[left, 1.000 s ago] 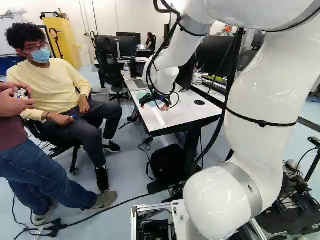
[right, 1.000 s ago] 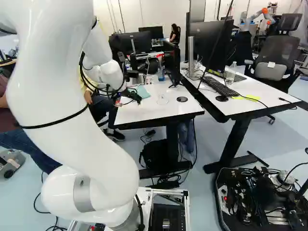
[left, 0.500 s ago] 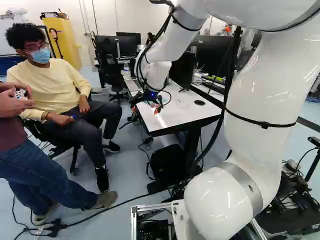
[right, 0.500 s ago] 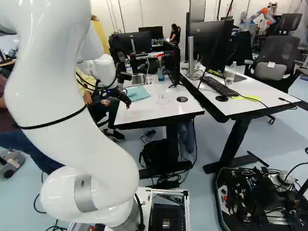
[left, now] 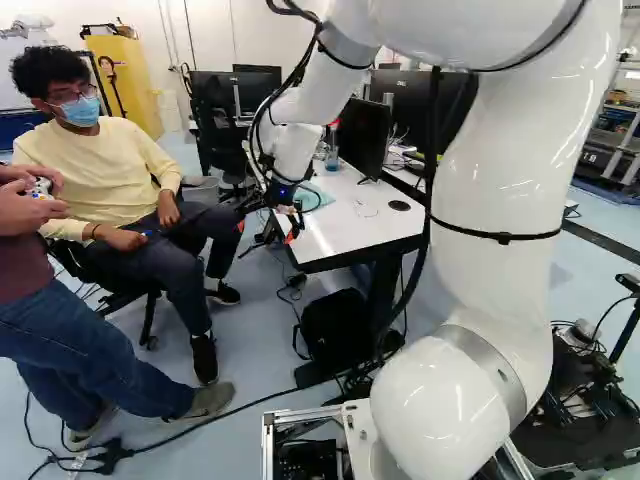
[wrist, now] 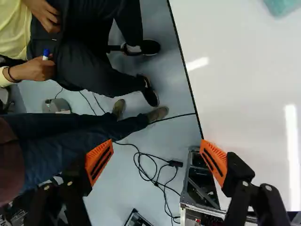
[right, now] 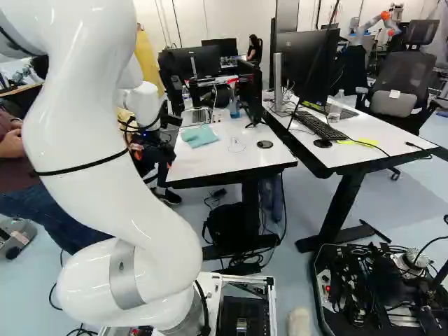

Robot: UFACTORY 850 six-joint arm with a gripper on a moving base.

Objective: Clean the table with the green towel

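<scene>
The arm has swung leftward in the left base view, carrying the hand from above the front corner of the white worktop to its left edge; the base and the towel lie where they did.

At the far left of the left base view, a standing person in blue denim holds a white controller. Just right of them sits a person in a yellow shirt, close beside the hand.

The hand comes next, left of the middle, its fingers spread wide with nothing between them. In the wrist view the ridged orange pads stand well apart, one beside the worktop's edge, the other out over the floor.

The towel, soft, pale green and rumpled, lies on the smooth, glossy worktop, left of the middle in the right base view. It is apart from the hand, ahead of it and off toward the worktop side. Behind the towel is an open laptop; to its right, a round black disc is set in the surface.

Farther right, a second worktop carries a black keyboard; another robot stands in the upper right.
</scene>
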